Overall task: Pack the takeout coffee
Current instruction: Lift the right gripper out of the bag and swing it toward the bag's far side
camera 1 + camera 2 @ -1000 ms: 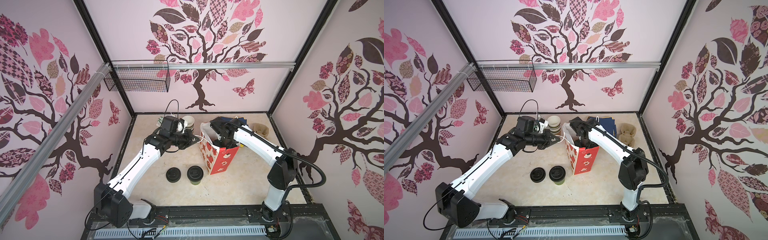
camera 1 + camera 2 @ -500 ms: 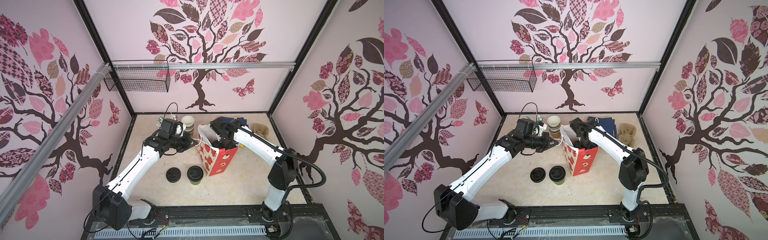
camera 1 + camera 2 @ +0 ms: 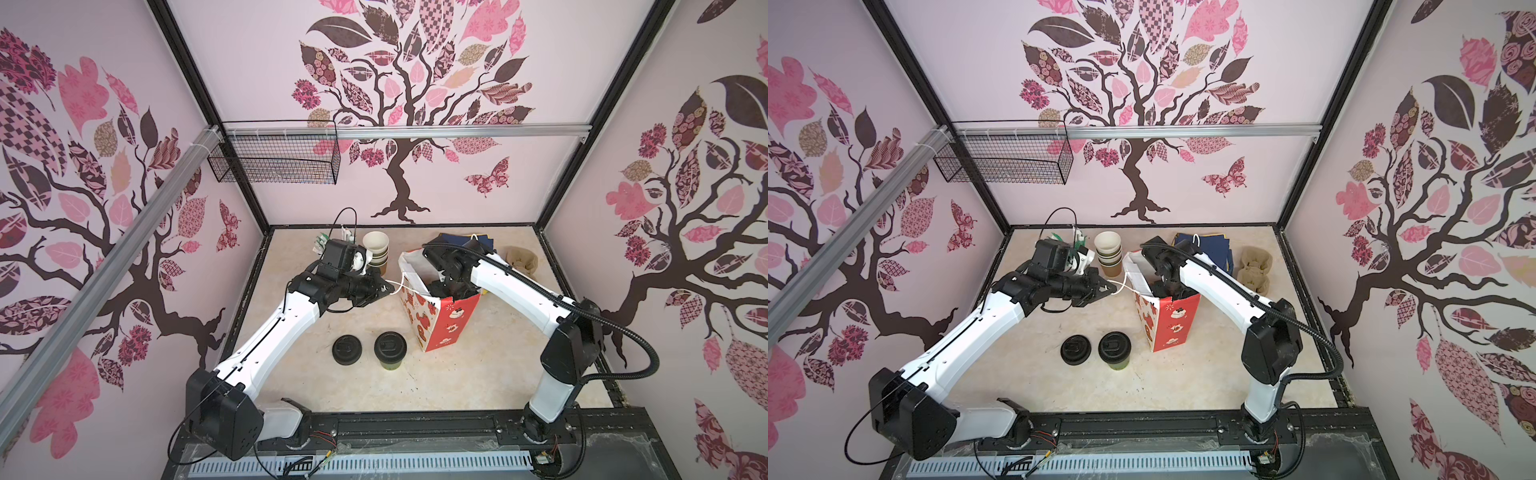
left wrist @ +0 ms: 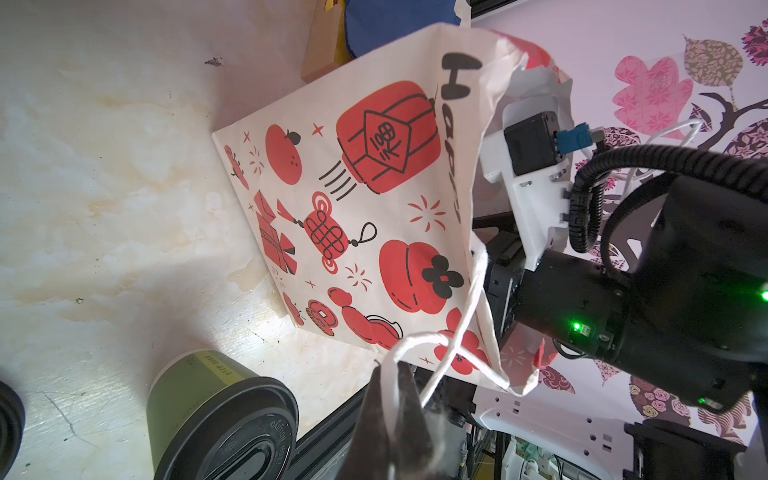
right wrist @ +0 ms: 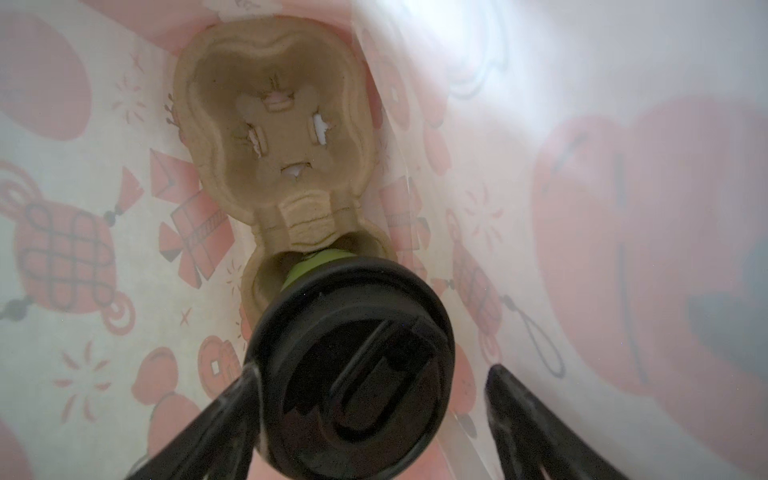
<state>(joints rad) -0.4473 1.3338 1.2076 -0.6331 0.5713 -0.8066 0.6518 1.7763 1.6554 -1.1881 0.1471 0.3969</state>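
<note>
While left gripper [image 4: 390,376] pinches bag handle [image 4: 475,278], right gripper [image 5: 372,370] gapes around seated cup [image 5: 345,332]; next, fetch second cup [image 3: 390,345] at eight o'clock of bag [image 3: 446,328].

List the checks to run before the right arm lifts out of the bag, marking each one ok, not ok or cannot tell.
1. Left gripper shut on bag handle: ok.
2. Right gripper open around packed cup: ok.
3. Packed cup fully down in carrier pocket: cannot tell.
4. Carrier's other pocket free: ok.
5. Second cup upright, lidded: ok.
6. Both cups packed: not ok.
</note>
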